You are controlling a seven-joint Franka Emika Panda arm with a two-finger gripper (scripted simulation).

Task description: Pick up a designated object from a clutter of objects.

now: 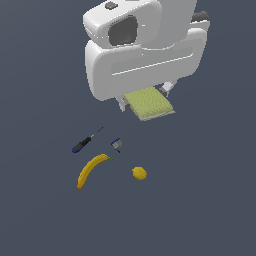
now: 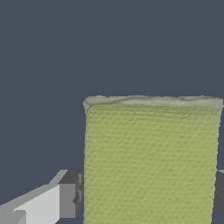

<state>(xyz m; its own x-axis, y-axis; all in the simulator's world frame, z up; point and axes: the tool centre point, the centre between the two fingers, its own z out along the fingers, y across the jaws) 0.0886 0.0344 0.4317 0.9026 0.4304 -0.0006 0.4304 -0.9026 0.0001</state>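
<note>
Pincer (image 1: 146, 100) sits with one finger on each side of the sponge pad (image 1: 150, 104), which fills the gap between them. In the wrist view both fingertips (image 2: 70, 194) stand right at the pad's long edges, so you appear to be closed on it, or within a hair of closing. Contact on the far side is cut off by the picture's edge, so treat the grip as unconfirmed.

The pad shows under the arm's white housing in the exterior view, well apart from the other clutter. You can't tell from either view whether it is still on the worktop (image 1: 210, 200) or already off it.

Risks from here:
- The pad looks soft. Squeeze too hard and it may buckle or bow, then pop out.
- The fingers hold it near one end, with most of the pad sticking out past them. Lift fast and the free end could droop and peel out of the grip.
- Screwdriver (image 1: 86, 141), small grey-blue item (image 1: 116, 145), banana (image 1: 91, 170) and lemon (image 1: 139, 173) lie nearer the camera. A straight lift should clear them; a low sideways move that way could clip them.
</note>
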